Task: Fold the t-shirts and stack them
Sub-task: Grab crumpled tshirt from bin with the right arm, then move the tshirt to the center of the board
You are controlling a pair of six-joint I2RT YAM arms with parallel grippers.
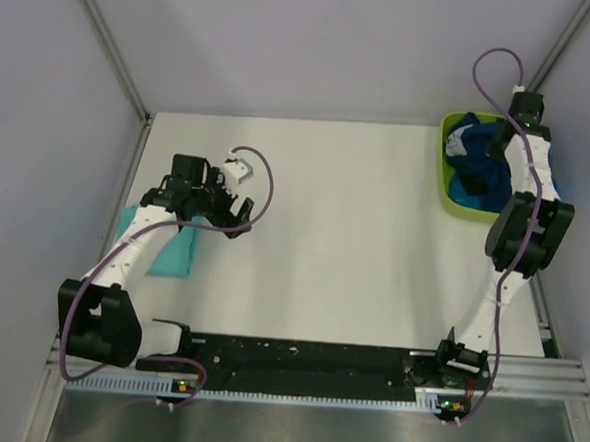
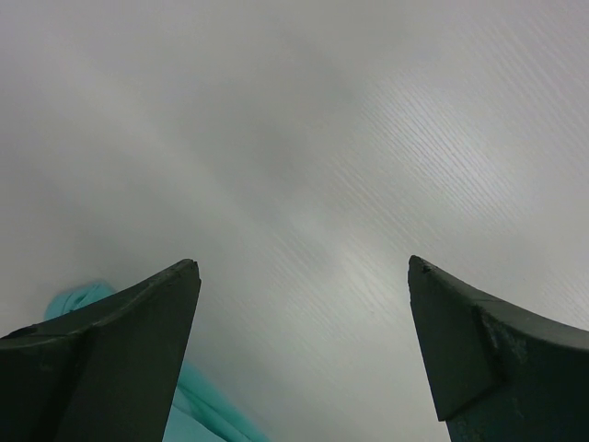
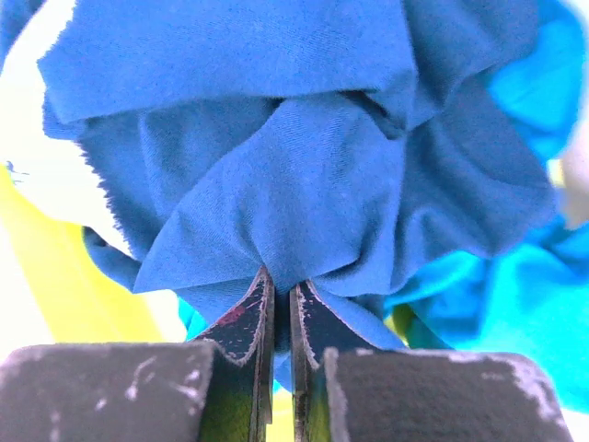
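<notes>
A light teal t-shirt (image 1: 163, 248) lies folded on the table at the left, and its edge (image 2: 198, 405) shows in the left wrist view. My left gripper (image 1: 237, 212) (image 2: 302, 262) hovers just right of it, open and empty over bare table. Crumpled blue t-shirts (image 1: 478, 174) fill the lime-green tub (image 1: 445, 180) at the back right. My right gripper (image 1: 498, 151) (image 3: 281, 281) reaches down into the tub, shut on a pinched fold of the darker blue t-shirt (image 3: 304, 166). A brighter blue t-shirt (image 3: 515, 295) lies under and beside it.
The white table (image 1: 354, 235) stretches between the two arms. The tub's yellow-green wall (image 3: 83, 285) shows left of the right fingers. Grey enclosure walls and metal rails stand close on the left and right sides.
</notes>
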